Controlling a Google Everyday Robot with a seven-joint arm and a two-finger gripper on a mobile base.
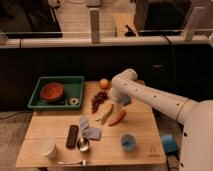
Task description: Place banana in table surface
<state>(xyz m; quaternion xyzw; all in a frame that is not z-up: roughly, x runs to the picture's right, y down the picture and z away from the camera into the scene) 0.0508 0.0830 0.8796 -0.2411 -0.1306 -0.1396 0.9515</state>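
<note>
While the claw (pixel 111 106) hangs low over the worktop (pixel 140 131), its grip unclear, the banana (pixel 105 114) lies just beneath, the carrot (pixel 118 117) alongside.

one view | high, front-facing, tilted down | mid-range | gripper (pixel 109 107) apparently above table surface (pixel 140 125)

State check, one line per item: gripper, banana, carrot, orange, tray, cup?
gripper: low over the table surface, by the banana's upper end
banana: lying on the table surface, beside the carrot
carrot: lying flat
orange: resting on the table
green tray: holds a red bowl
blue cup: upright
</note>
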